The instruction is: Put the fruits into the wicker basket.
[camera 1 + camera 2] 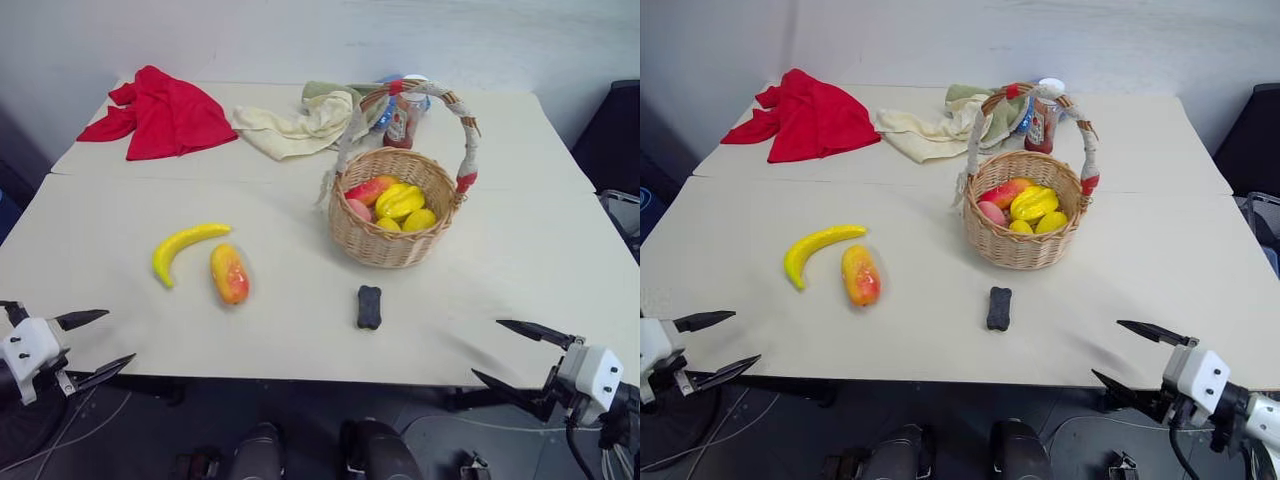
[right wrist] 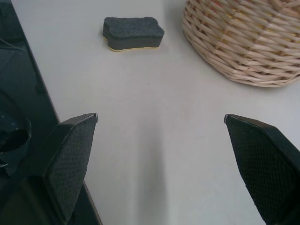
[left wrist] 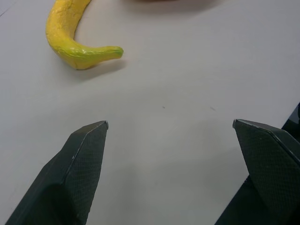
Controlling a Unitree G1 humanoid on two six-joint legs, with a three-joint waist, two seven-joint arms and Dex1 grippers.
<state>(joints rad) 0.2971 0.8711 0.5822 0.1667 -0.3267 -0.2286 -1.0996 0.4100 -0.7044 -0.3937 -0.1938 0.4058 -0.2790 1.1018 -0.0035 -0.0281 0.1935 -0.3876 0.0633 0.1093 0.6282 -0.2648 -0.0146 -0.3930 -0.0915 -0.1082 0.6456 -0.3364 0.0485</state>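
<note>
A curved yellow banana [image 1: 184, 247] lies on the white table [image 1: 120, 290], left of centre, and its greenish tip [image 3: 115, 50] appears in the left wrist view. Just right of it lies an orange-red mango [image 1: 229, 273]. The wicker basket [image 1: 394, 208] stands right of centre with several yellow and red fruits inside. My left gripper [image 1: 96, 345] hovers open at the table's near left edge, short of the banana. At the near right edge my right gripper [image 1: 508, 352] is open too, with nothing between its fingers.
A small black block [image 1: 369, 306] lies in front of the basket. A red cloth [image 1: 160, 112], a cream towel [image 1: 300, 128] and a bottle [image 1: 403, 118] sit at the back of the table.
</note>
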